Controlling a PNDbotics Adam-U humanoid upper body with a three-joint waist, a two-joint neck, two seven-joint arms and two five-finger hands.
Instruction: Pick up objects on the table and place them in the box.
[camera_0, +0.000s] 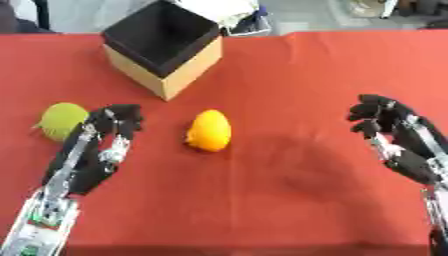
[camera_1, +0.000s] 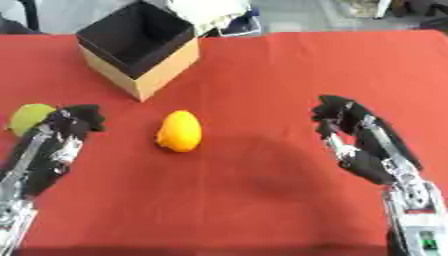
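Left eye view:
- Red tablecloth across nearly the whole picture, floor and clutter beyond its far edge.
- Cardboard box at the far left-centre, open at the top, black inside, tan outside, turned so that one corner points toward the robot; nothing seen in it.
- Orange fruit, egg-shaped, lying on the cloth near the middle, in front of the box and well apart from it.
- Green round fruit at the left, on the cloth, just beside the left hand.
- Left hand entering from the lower left corner, lying between the green fruit and the orange fruit; fingers bent at the tips and close together, open and holding nothing; touching the green fruit or not, cannot tell.
- Right hand entering from the right edge, over bare cloth, fingers half curled, holding nothing, well apart from both fruits.

Right eye view:
- Same layout, set a little further left.
- Green fruit partly hidden behind the left hand, fingertips at its right edge.
- Orange fruit apart from both hands, nearer the left one.
- Right hand seen more fully, with silver forearm toward the lower right corner, fingers curled inward and empty.
- Faint dark shadow on the cloth between the orange fruit and the right hand.
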